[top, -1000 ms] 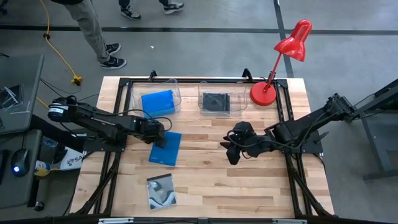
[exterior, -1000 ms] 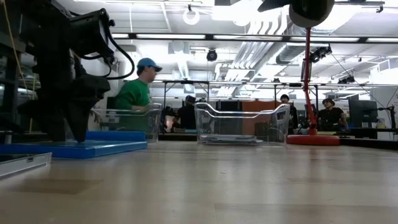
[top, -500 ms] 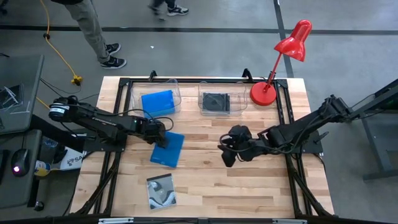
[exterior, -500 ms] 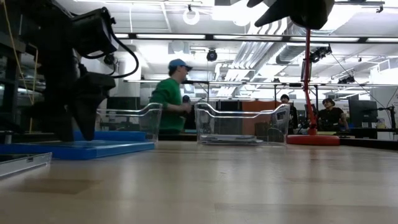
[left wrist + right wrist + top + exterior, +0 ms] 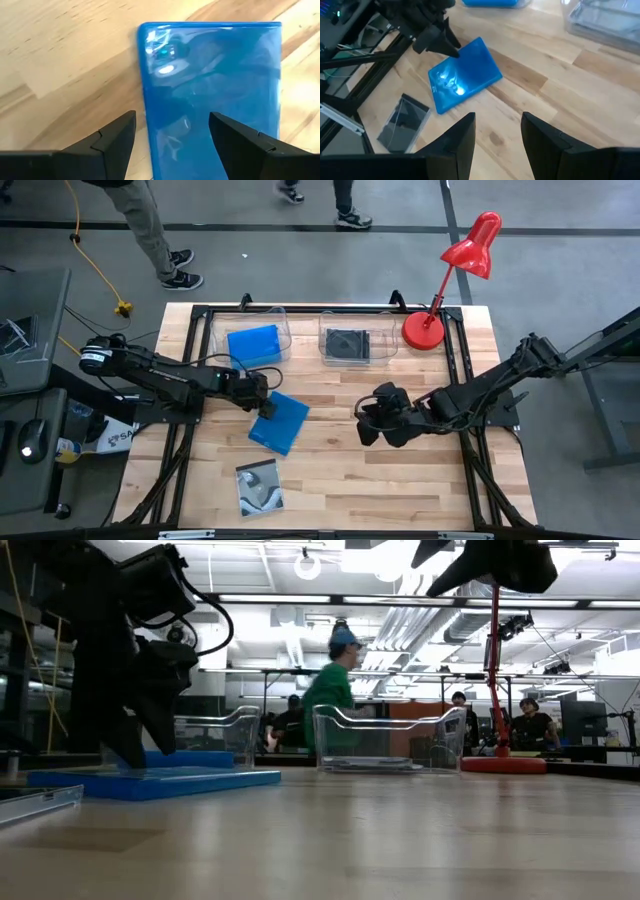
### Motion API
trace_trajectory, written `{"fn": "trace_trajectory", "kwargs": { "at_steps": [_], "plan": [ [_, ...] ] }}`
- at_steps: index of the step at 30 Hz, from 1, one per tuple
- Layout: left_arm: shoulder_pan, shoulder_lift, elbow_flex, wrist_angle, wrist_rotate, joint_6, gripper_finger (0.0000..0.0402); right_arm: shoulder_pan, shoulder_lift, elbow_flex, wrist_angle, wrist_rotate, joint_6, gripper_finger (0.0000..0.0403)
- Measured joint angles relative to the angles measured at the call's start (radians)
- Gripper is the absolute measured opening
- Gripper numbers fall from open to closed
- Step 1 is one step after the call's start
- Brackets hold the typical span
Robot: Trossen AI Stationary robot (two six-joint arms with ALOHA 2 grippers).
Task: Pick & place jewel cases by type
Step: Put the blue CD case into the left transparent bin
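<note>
A bright blue jewel case [image 5: 280, 423] lies flat and askew on the wood in the table's left middle. My left gripper [image 5: 263, 404] stands open at its far end, also shown in the low view [image 5: 135, 750]. Another blue case [image 5: 253, 343] lies in the left clear tub [image 5: 215, 330]. A black case [image 5: 347, 345] lies in the right tub [image 5: 388, 340]. A silvery-grey swirl case [image 5: 260, 487] lies near the front edge. My right gripper [image 5: 366, 423] hangs open above the table's middle, touching nothing. My left gripper comes from above, slanting down from the table's left, at the far end of the blue case [image 5: 165, 65]. One finger [image 5: 240, 137] stands over the case's top, the other [image 5: 115, 137] over the wood beside its long edge. The tips are in its wrist view. The case lies flat.
A red desk lamp [image 5: 440, 290] stands at the back right, its base beside the right tub. Bare wood lies between the blue case and my right gripper. People stand beyond the far edge [image 5: 330, 700].
The blue case on the table has turned clockwise as seen from above. Its far end has swung toward the right edge, and its near end has stayed nearly in place. My left gripper has rolled and shifted slightly right with it. My right gripper has sunk a little and rolled.
</note>
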Motion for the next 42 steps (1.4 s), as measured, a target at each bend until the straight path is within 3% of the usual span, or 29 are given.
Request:
{"fn": "trace_trajectory", "kwargs": {
  "at_steps": [16,26,42],
  "plan": [
    [0.000,0.004,0.000,-0.019,0.084,0.153,0.0248,0.086,0.112,0.000,0.015,-0.011,0.214,0.0142],
    [-0.002,0.004,0.000,-0.060,0.167,0.183,0.0248,0.098,0.121,0.000,0.029,-0.022,0.238,0.0142],
    [-0.176,0.004,0.000,-0.036,0.163,0.063,0.0248,0.096,0.121,0.000,0.026,0.000,0.229,0.0142]
  ]
}}
